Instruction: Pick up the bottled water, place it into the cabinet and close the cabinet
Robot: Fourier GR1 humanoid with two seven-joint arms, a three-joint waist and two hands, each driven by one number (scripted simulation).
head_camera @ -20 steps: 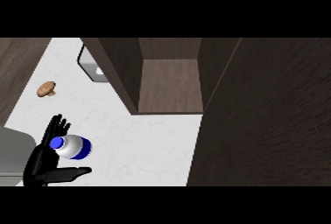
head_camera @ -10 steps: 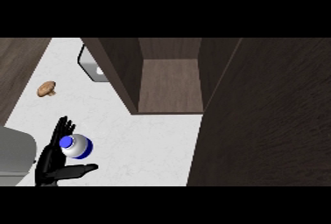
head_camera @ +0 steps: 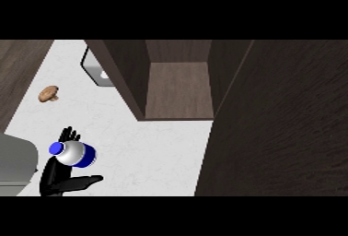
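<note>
Black left hand (head_camera: 60, 177) cradles bottled water (head_camera: 73, 154) (fingers straight, thumb out) on counter (head_camera: 149, 147); cabinet (head_camera: 178, 87) open.

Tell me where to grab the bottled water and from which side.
Probably the body just below the cap. The bottled water is tilted over, blue cap towards the view's left, so its round sides are the free surface. The left hand is already beside it on the view's left, fingers behind, thumb in front; wrapping from that side looks simplest and leaves the path to the open cabinet free.
</note>
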